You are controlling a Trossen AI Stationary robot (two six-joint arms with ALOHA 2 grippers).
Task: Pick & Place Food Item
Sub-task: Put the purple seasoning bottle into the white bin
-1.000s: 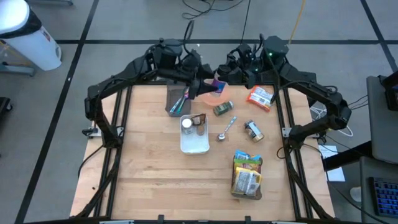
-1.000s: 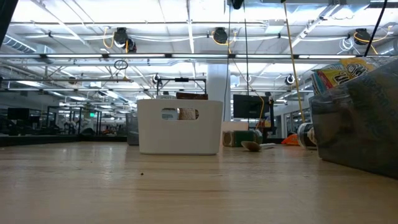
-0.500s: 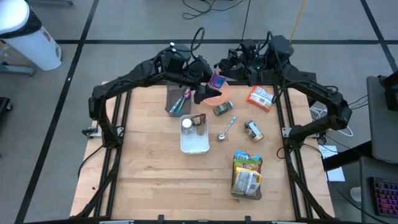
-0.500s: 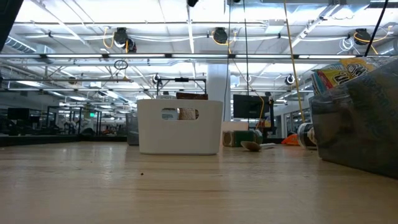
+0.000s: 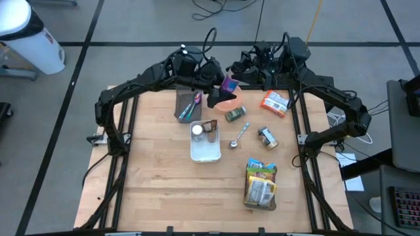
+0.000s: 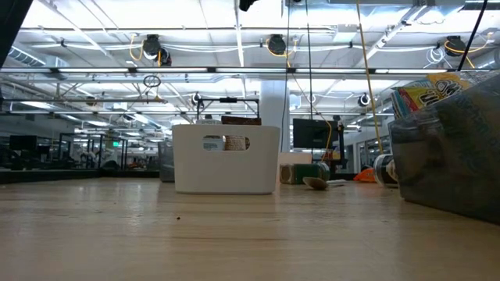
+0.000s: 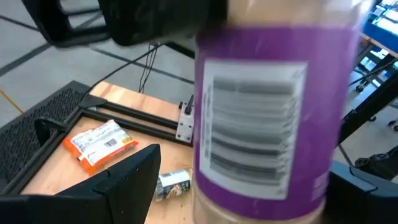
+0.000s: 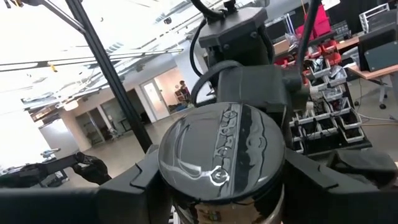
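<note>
The food item is a jar with a purple label [image 5: 228, 84], held in the air over the table's far edge, above a salmon bowl [image 5: 230, 100]. My right gripper [image 5: 236, 72] is shut on it from the far right. My left gripper [image 5: 215, 96] is open and comes at the jar from the left. In the left wrist view the jar's label [image 7: 267, 124] fills the space between its two fingers. A gap shows beside the one finger [image 7: 134, 177]. In the right wrist view the jar's shiny lid [image 8: 221, 155] sits between my right fingers. My right gripper pinches the jar at its lid end, with one finger [image 8: 140, 183] on each side just under the lid's rim [image 8: 186, 199]. The lid hides the place of contact. The jar lies roughly on its side in the hold, lifted clear of the table.
On the table lie an orange packet [image 5: 274, 102], a green can [image 5: 235, 115], a spoon [image 5: 239, 136], a small tin [image 5: 267, 137] and a snack bag [image 5: 260, 185]. A white bin [image 5: 205, 145] stands mid-table and a grey holder with utensils [image 5: 187, 105] at the far left.
My left gripper has moved a little toward the jar and sunk slightly, still open. My right gripper has risen slightly with the jar.
</note>
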